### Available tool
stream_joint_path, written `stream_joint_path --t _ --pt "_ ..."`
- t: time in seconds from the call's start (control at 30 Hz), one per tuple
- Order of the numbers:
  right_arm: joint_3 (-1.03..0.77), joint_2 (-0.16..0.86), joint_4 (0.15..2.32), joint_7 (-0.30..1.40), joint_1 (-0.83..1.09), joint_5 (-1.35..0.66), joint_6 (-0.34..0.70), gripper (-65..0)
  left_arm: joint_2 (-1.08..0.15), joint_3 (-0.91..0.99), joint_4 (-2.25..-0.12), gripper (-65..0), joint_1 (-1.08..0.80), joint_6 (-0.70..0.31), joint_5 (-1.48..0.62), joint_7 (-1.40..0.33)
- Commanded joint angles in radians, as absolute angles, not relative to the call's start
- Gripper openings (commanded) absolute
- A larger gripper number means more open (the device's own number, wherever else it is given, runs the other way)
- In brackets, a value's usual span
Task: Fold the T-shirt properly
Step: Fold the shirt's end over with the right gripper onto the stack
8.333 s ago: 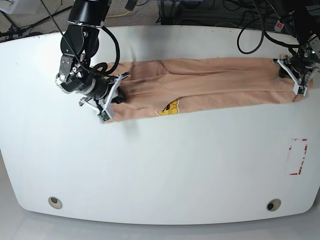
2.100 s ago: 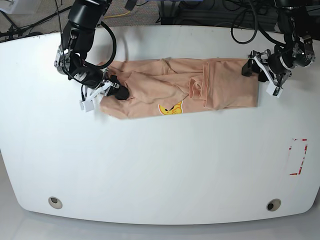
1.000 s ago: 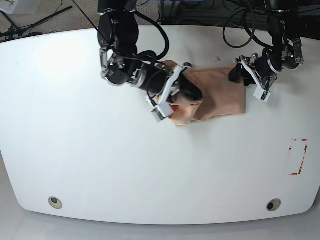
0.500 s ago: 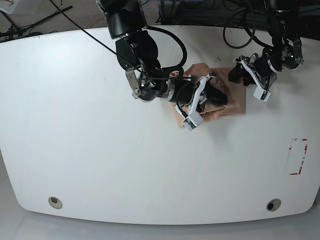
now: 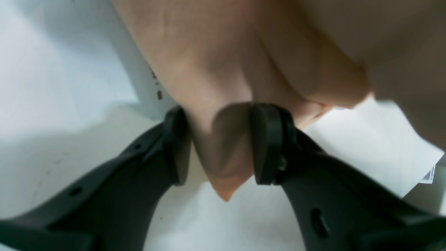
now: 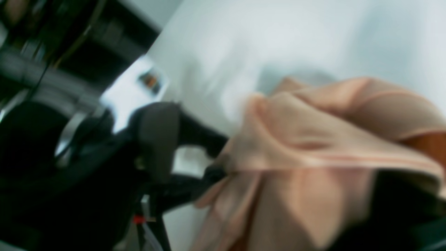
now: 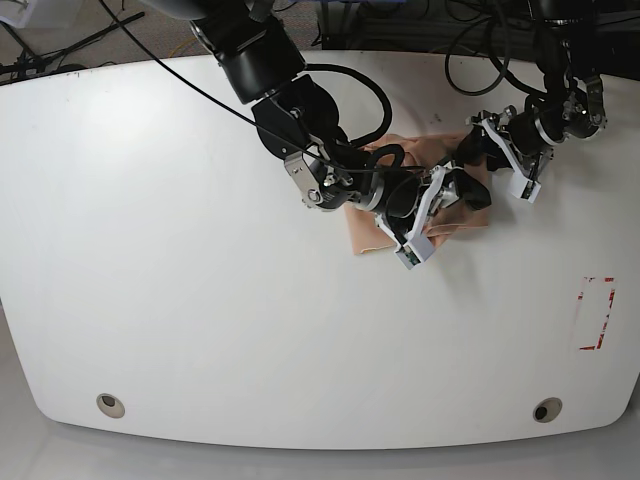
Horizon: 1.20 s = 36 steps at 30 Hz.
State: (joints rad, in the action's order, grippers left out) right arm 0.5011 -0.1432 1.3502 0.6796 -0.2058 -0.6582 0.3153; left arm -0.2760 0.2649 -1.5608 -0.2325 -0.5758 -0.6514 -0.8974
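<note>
In the left wrist view, your left gripper [image 5: 217,146] is pinching a pointed corner of the T-shirt [image 5: 244,59]: the 2 dark pads sit on either side of a gathered tuck of peach cloth, whose tip pokes out below them over the white worktop [image 5: 62,80]. Keep that hold firm and low, because this is the anchor end of the fold; if it lifts, the layers above it will likely slide. In the right wrist view everything is smeared by motion, so you cannot tell how the right gripper's own jaws stand; what you do see is bunched cloth filling the lower right, with the other arm's dark fingers gripping its edge at centre. Judge the release from a sharper view before you pull away. In the base view the T-shirt [image 7: 365,232] lies as a small, thick bundle near the middle of the worktop's far edge, mostly hidden under the right gripper [image 7: 432,215], which reaches across it toward the left gripper [image 7: 497,160] just beside the bundle's right end. The fold across the length looks nearly laid. Lay the carried edge squarely over the pinned end, let go only once it rests flat, then withdraw straight up so nothing drags.
</note>
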Motion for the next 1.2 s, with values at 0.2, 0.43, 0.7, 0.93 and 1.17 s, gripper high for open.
stream_joint_path --t 0.2,0.43,0.7,0.93,1.17 --pt "0.654 -0.137 1.372 0.694 -0.291 -0.677 0.262 -18.2 -0.249 0.366 -1.662 -39.3 -0.231 -0.576 -0.648 -0.914" --pt "0.713 -0.136 1.376 0.742 -0.314 -0.68 0.262 -18.2 -0.213 0.449 -1.724 -39.3 -0.245 -0.578 -0.648 -0.914" --pt "0.713 -0.136 1.379 0.845 -0.351 -0.687 0.262 -18.2 -0.216 0.456 -1.725 -39.2 -0.275 -0.587 -0.648 -0.914" --pt "0.71 -0.087 1.501 0.866 -0.328 -0.659 0.262 -18.2 -0.232 0.588 -1.722 -39.3 -0.309 -0.698 -0.644 -0.915" --pt "0.644 -0.05 1.577 0.851 -0.278 -0.65 0.262 -18.2 -0.252 0.7 -1.722 -39.3 -0.341 -0.698 -0.642 -0.917"
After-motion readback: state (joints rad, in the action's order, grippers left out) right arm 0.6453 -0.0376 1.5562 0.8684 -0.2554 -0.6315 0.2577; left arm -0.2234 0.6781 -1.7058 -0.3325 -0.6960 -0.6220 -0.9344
